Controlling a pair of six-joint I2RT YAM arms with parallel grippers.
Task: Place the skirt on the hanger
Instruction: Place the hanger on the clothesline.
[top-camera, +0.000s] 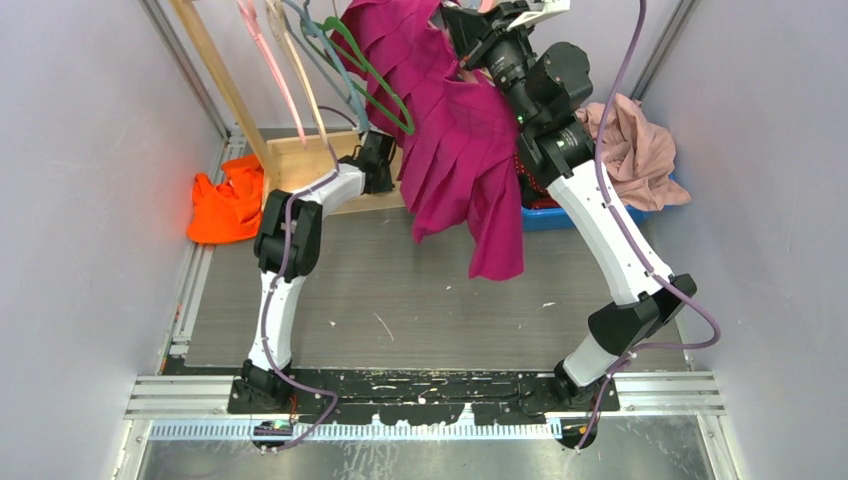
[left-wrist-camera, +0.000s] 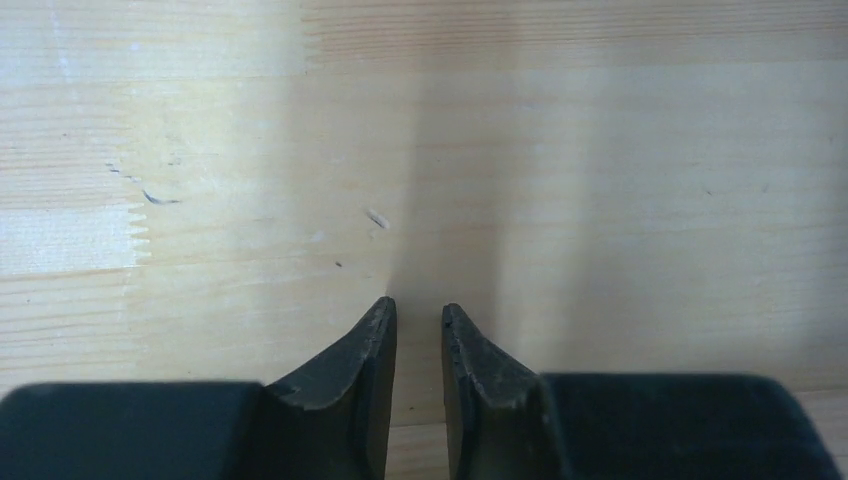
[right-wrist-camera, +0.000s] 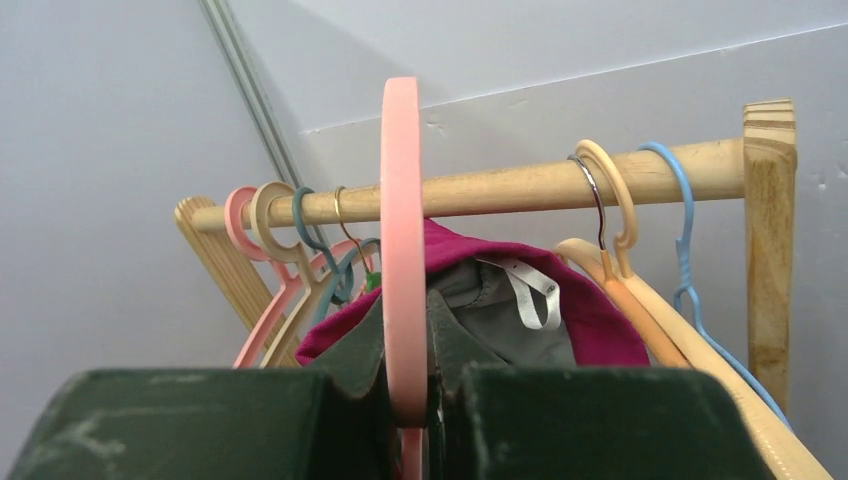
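Note:
My right gripper (right-wrist-camera: 405, 310) is shut on the round hook of the thin pink hanger (right-wrist-camera: 401, 200), holding it upright just in front of the wooden rail (right-wrist-camera: 520, 185). The rest of the hanger is hidden behind the fingers. A sliver of dark red, white-dotted cloth (top-camera: 519, 166) shows beneath my right arm. Most of it is hidden. My left gripper (left-wrist-camera: 420, 312) is low over the rack's pale wooden base board (left-wrist-camera: 600, 200), jaws slightly apart with nothing between them.
The magenta skirt (top-camera: 460, 150) hangs from the pink hanger in my right gripper, beside a green hanger (top-camera: 385, 95) and several other hangers. A pale pink garment (top-camera: 635, 150) lies on a blue bin (top-camera: 545, 215) at right. An orange cloth (top-camera: 225, 205) lies at left.

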